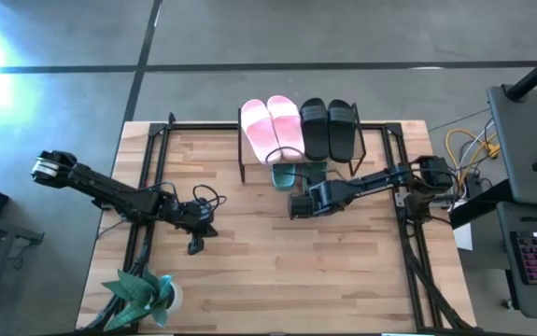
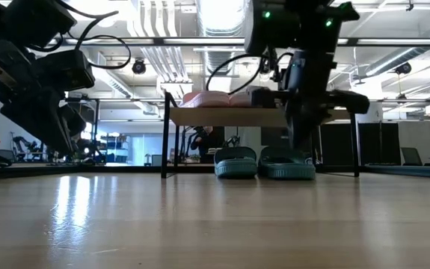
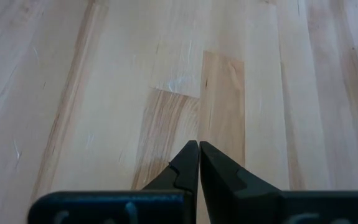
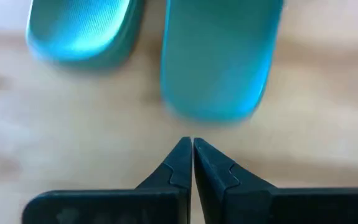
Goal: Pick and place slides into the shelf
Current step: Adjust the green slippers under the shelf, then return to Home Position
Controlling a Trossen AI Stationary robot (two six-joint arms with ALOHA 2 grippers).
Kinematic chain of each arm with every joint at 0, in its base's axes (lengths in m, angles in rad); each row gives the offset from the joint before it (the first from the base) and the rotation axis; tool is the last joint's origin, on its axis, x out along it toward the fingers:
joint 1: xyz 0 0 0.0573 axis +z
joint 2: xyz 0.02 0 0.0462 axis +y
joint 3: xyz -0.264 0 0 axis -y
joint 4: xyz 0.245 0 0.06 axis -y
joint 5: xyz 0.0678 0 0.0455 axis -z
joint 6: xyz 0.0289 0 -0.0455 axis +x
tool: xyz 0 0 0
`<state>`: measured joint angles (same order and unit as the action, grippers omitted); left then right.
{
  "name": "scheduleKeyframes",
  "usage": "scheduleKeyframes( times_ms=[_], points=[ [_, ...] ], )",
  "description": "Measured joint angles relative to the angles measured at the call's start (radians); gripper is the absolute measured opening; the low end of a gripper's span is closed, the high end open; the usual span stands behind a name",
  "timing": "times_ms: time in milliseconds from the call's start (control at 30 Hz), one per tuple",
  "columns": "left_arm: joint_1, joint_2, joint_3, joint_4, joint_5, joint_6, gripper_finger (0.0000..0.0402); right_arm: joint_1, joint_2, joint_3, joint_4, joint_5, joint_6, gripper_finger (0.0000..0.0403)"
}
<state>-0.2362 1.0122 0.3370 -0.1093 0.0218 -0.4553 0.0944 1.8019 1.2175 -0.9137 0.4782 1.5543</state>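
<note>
Right gripper (image 4: 192, 144) hovers just short of the dark green rubber slides (image 1: 298, 175) under the low wooden-topped shelf (image 2: 274, 116), jaws shut, empty. Pink (image 1: 273, 126) and black pairs (image 1: 328, 126) sit on top. Left gripper (image 3: 198, 147) shut, empty, over bare surface. Rubber looks light, flexible; the wide strap's the hold

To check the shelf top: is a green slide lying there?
No, the shelf top holds only pink slides and black slides.
</note>
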Motion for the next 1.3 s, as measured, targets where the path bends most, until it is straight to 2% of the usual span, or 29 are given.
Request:
scheduleKeyframes(
  times_ms=[167,433,767,967,1300],
  points=[
    [0.000,0.000,0.000,0.007,0.000,0.020,0.0000,0.045,0.011,-0.014,0.041,-0.070,0.064,0.0009],
    [0.000,0.000,0.000,0.029,0.000,0.026,0.0000,0.038,0.021,-0.072,0.043,-0.059,0.103,0.0008],
    [0.000,0.000,0.000,0.026,0.000,0.019,0.0000,-0.049,0.021,-0.176,0.192,-0.045,0.046,0.0008],
    [0.000,0.000,0.000,0.026,0.000,0.017,0.0000,-0.093,0.021,-0.176,0.192,0.031,0.035,0.0008],
    [0.000,0.000,0.000,0.028,-0.001,0.016,0.0000,-0.087,0.020,-0.133,0.198,0.019,-0.070,0.0008]
  ],
)
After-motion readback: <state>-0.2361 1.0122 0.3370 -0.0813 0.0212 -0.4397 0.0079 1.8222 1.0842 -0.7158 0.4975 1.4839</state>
